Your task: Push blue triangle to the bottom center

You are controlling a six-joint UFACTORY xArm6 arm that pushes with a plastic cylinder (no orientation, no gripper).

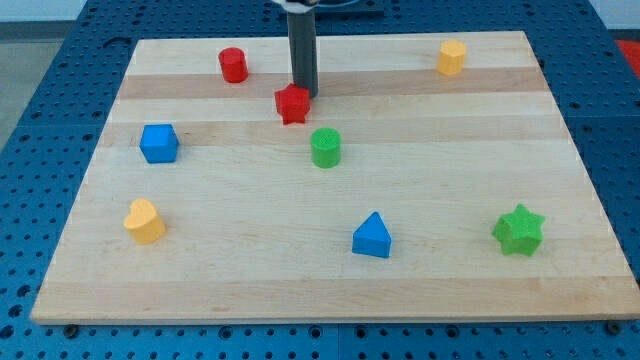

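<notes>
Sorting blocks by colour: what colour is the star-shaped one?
Green; the star shows clearly in the camera view.

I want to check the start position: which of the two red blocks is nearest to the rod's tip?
The red faceted block near the board's top centre: my tip stands right at its upper right edge. The red cylinder sits apart, further to the view's left.

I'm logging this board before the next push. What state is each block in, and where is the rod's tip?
blue triangle: upright, untouched, near bottom centre, slightly to the view's right
red block: my tip beside it
my tip: at the red block's upper right edge
red cylinder: upright, alone
green cylinder: upright, alone
blue cube: flat, alone
yellow heart: alone
green star: alone
yellow block: alone
</notes>
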